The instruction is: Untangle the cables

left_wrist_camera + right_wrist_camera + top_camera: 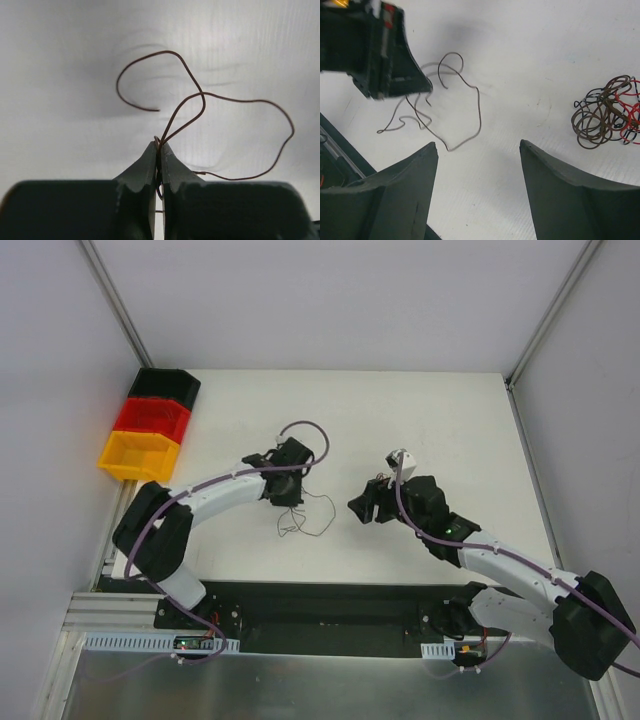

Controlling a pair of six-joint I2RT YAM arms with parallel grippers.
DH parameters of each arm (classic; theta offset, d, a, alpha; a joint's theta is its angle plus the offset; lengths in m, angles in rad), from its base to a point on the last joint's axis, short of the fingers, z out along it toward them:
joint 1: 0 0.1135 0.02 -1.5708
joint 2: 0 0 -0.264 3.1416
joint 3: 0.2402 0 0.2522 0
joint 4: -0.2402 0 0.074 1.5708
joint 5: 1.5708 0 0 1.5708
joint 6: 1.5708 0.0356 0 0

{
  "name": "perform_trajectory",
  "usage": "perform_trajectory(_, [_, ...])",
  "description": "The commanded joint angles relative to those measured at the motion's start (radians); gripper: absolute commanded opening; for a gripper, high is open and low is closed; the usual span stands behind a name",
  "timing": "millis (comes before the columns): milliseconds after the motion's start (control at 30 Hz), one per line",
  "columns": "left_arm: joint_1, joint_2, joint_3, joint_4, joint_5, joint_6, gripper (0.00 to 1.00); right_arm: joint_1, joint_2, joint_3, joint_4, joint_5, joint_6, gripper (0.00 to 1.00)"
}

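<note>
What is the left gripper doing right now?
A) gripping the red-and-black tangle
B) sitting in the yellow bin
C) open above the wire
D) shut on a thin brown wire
D: in the left wrist view the left gripper is closed, with the brown wire pinched between its tips.

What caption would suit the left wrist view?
Left fingers shut on a thin brown wire, its loops spreading over the white table.

Bright, even overhead light; soft shadows, near fingers [400, 200] blurred
</note>
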Motion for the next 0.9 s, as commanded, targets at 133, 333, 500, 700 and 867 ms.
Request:
perform_trajectory(133, [0.350,-0.293,0.020,-0.033,0.071,0.130,0.00,-0.011,-0.039,-0.011,0.035,0.008,0.012,0.69])
perform_trajectory(333, [0.676,-0.322,0.176,-0.053,0.111,-0.007,0.00,-0.021,-0.033,0.003,0.023,-0.033,0.031,0.69])
perform_trajectory(500, [0.844,-0.226,0.311,0.029,0.025,-0.036,0.00,-0.022,-0.027,0.002,0.023,-0.033,0.032,0.69])
perform_trajectory(700, [0.939,-0.169,0.183,0.535,0.082,0.037,0.00,-0.025,-0.019,0.003,0.021,-0.032,0.029,0.69])
perform_trajectory(867, [1.014,-0.036,0.166,0.753,0.126,0.031,0.00,-0.030,-0.025,0.002,0.020,-0.027,0.023,0.69])
